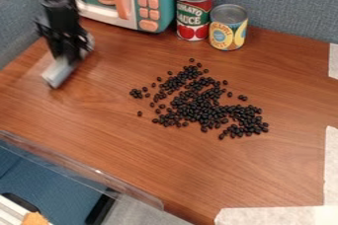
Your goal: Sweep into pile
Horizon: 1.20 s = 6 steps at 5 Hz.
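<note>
Small black beans point(203, 111), uneven heap on tabletop point(277, 169), strays around; pale bar point(59, 72), tilted, upper left.

The black WidowX 250 arm point(58, 8) enters near eleven o'clock, its black gripper point(70, 55) hanging down at ten o'clock.

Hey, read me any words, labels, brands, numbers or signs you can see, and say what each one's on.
"TOMATO SAUCE": red can.
Yellow can: lettering too small to read surely.
Microwave: any marks on its buttons or display are too small to read.
</note>
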Available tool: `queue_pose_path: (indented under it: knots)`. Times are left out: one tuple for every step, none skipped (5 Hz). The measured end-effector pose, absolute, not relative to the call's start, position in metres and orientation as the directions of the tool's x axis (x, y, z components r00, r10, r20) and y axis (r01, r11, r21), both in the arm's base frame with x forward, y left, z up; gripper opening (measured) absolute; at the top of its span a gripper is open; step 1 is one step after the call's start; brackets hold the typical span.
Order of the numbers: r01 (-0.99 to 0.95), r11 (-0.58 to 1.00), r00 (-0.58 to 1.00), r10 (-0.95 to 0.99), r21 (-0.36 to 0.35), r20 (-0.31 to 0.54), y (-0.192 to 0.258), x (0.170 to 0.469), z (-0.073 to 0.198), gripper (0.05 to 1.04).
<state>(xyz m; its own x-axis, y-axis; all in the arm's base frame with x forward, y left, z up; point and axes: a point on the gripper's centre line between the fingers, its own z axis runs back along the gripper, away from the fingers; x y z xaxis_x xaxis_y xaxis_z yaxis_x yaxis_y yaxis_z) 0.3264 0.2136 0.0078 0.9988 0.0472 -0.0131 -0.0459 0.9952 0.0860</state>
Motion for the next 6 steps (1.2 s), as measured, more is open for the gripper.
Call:
queue_pose_path:
  knots:
    - [-0.004, 0.993, 1.0, 0.007, 0.114, -0.024, 0.18, 0.33, 0.004, 0.354]
    - [0.01, 0.992, 1.0, -0.007, 0.125, -0.025, 0.15, 0.331, 0.001, 0.354]
    - [-0.003, 0.992, 0.999, 0.008, 0.124, -0.036, 0.122, 0.329, -0.001, 0.354]
    - [-0.004, 0.994, 0.998, 0.01, 0.111, -0.057, 0.091, 0.329, -0.002, 0.354]
    - [0.01, 0.995, 0.996, -0.002, 0.1, -0.086, 0.056, 0.327, -0.002, 0.354]
    - [0.028, 0.995, 0.996, -0.02, 0.099, -0.087, 0.032, 0.326, -0.002, 0.354]
